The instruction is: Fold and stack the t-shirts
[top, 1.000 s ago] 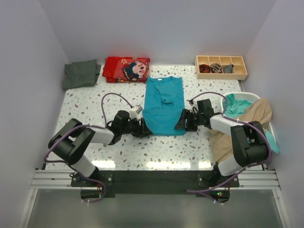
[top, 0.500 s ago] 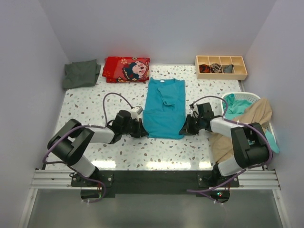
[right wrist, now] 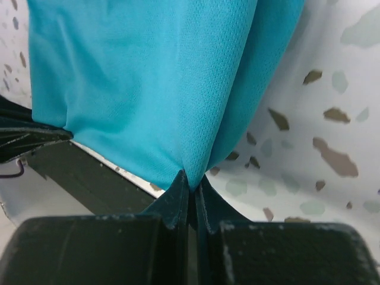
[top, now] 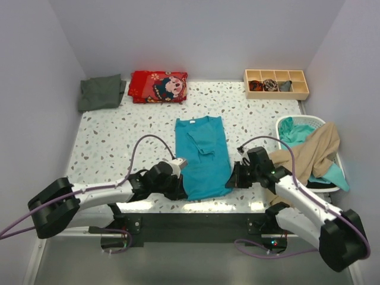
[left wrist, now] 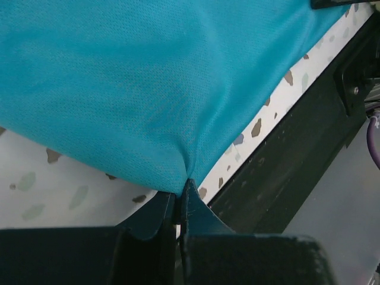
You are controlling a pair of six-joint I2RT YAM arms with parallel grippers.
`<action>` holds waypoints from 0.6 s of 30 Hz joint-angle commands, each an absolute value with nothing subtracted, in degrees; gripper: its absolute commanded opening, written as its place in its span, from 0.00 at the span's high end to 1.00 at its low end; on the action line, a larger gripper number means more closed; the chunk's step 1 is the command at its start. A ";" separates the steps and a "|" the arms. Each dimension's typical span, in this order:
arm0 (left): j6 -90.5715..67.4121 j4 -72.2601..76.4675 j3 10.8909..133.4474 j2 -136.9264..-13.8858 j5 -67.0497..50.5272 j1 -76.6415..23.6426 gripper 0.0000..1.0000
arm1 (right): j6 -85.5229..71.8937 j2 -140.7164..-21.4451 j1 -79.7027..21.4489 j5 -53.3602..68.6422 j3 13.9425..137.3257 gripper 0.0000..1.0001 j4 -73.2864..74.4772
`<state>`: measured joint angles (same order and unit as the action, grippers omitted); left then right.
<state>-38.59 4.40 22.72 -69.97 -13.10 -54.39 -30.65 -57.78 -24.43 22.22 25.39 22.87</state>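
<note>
Teal t-shirt (top: pixel 202 155) corners buried in tools (left wrist: pixel 180 197) (right wrist: pixel 191 185).

Your left end effector (top: pixel 181 192) and right end effector (top: pixel 231 182) each hold a near corner of the spread t-shirt (top: pixel 202 157). It lies on the counter (top: pixel 119 142) between them, with its collar ahead of them. Just right of the right end effector sits the laundry basket (top: pixel 285 122), with a second t-shirt (top: pixel 309 151) draped over its rim. Far ahead and left of the left one lie a folded t-shirt (top: pixel 101 92) and, right of that, a printed cloth (top: pixel 158 86). The compartment tray (top: pixel 276 95) stands far ahead of the right one.
</note>
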 commanded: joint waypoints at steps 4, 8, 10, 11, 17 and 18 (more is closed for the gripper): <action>-45.26 -8.25 25.12 -58.98 -1.42 -57.22 1.00 | -33.49 -47.37 -26.37 17.84 26.53 1.00 31.90; -42.81 -12.21 31.10 -61.25 4.03 -57.22 1.00 | -29.36 -52.81 -26.45 16.35 31.54 1.00 31.65; -41.75 -13.18 34.43 -62.92 8.16 -57.22 1.00 | -27.25 -54.49 -26.37 14.26 34.09 1.00 29.63; -40.96 -13.79 35.58 -63.36 9.65 -57.22 1.00 | -26.64 -55.28 -26.37 13.28 36.10 1.00 29.27; -36.39 -13.80 44.20 -68.28 18.80 -56.51 0.96 | -21.89 -65.46 -26.37 8.97 45.68 1.00 26.81; -35.86 -13.71 45.17 -69.07 19.07 -56.17 0.96 | -21.19 -66.96 -26.28 8.79 47.10 1.00 26.72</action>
<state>-40.05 -13.58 39.44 -66.52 11.64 -57.01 -25.56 -62.65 -26.24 12.69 39.99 29.69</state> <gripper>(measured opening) 0.048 0.026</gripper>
